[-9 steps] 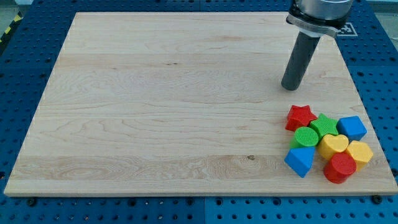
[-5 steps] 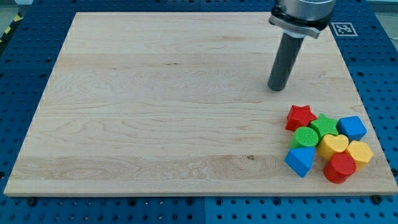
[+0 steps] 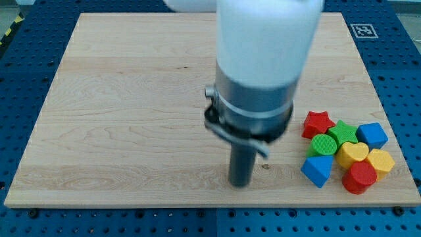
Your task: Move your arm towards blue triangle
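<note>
Now I am moving my tip [image 3: 239, 184], a bare rod with no jaws to report, at nine o'clock of the blue triangle [image 3: 317, 170], lining up the approach.

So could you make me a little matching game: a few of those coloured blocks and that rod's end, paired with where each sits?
Things:
1. red star
2. blue triangle
3. blue cube
4. my tip

Places:
A. cluster's right edge, near the top
B. cluster's upper left corner
C. alone on bare wood, left of all the blocks
D. cluster's lower left corner

Pairs: 1-B, 2-D, 3-A, 4-C
</note>
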`<state>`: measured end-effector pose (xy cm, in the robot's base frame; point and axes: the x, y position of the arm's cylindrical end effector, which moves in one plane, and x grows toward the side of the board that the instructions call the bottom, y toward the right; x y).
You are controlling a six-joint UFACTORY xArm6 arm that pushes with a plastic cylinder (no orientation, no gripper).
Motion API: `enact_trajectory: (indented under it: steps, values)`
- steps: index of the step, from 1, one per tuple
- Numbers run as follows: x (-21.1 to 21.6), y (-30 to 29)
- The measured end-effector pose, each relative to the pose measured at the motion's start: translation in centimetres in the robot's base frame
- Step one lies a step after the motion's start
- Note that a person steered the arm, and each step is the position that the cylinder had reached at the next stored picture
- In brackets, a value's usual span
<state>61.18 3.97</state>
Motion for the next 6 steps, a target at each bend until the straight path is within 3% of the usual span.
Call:
enact_trajectory:
  steps: [3, 6]
  values:
    - [0.7, 0.9]
    - [0.7, 7.6]
